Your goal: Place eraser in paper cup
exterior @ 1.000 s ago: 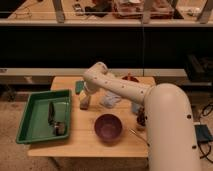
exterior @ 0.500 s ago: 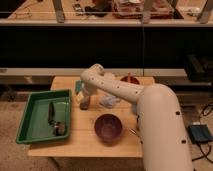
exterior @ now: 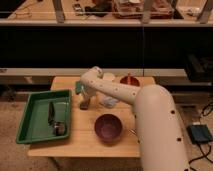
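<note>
Pickup comes first: my gripper point(exterior: 84, 104) hangs low beside the green tray point(exterior: 50, 93), jaws wide and empty; next, closing squarely on the eraser, unseen here.

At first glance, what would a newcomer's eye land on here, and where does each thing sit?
The big white robot arm dominates, stretching from lower right across the light wooden table, its gripper down by the tabletop, jaws open, beside a flat green plastic tray. That tray fills the table's left end in view, and a round purple bowl sits near the front edge.
</note>
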Tool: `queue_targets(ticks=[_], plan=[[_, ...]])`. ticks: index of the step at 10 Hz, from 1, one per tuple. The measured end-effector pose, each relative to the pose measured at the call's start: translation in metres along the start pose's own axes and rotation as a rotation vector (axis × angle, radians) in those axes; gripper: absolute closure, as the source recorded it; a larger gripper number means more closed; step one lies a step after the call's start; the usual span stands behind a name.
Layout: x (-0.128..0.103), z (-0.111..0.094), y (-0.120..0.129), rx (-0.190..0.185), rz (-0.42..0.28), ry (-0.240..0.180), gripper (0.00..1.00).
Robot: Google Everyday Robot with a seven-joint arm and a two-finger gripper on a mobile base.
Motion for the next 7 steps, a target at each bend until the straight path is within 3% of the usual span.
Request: queue_targets(ticks=[2,5,7], plan=[[-0.0015,0.0029,0.0009,-0.001,-0.004,-0.005,0.21],[-0.0023,0.0032,-0.0007,0.013,-0.018,-0.012,0.51],[-0.003,0.003,-0.0002,0.021,-0.022,-0.019,0.6]])
